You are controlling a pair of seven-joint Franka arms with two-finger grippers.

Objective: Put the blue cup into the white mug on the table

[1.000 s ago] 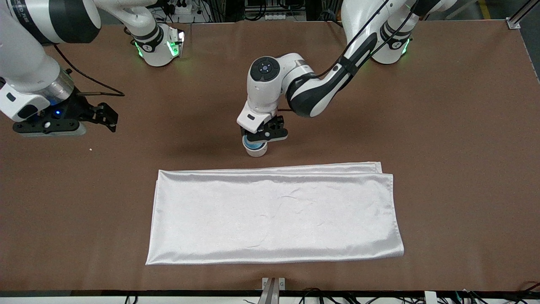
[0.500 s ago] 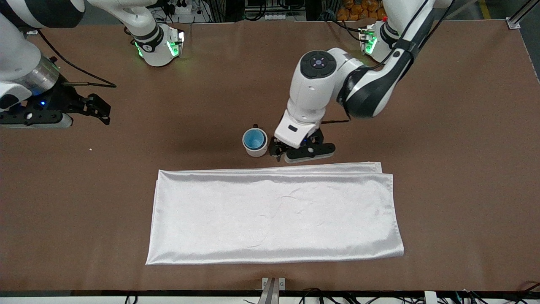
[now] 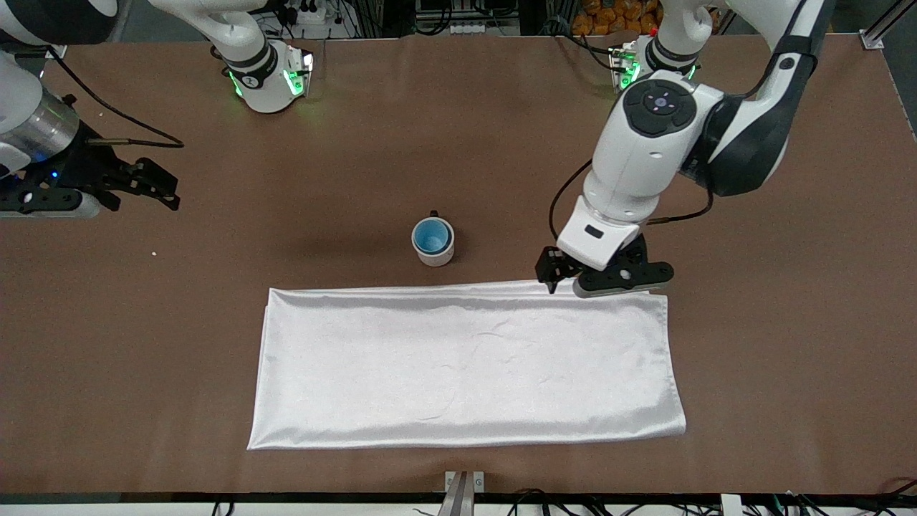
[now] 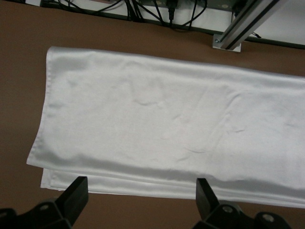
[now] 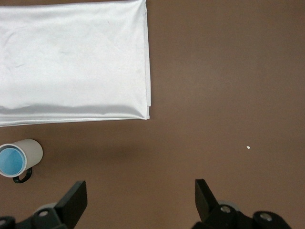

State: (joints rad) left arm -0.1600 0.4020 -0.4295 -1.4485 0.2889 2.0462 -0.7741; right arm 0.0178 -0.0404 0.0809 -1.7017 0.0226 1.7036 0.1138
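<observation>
On the surface, the blue cup sits inside the mug, toward the right arm's end from the empty, spread left hand over the cloth's edge; right hand waits, spread

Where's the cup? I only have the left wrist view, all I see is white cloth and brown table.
Observer: The blue cup sits inside the white mug, farther from the front camera than the cloth.
Operator: Either gripper on it?
Observer: No. The left gripper is open over the cloth's edge, toward the left arm's end of the table, clear of the mug.
Operator: And the right arm?
Observer: The right gripper waits open and empty at the right arm's end of the table. Its wrist view shows the mug upright with the cup in it.
</observation>
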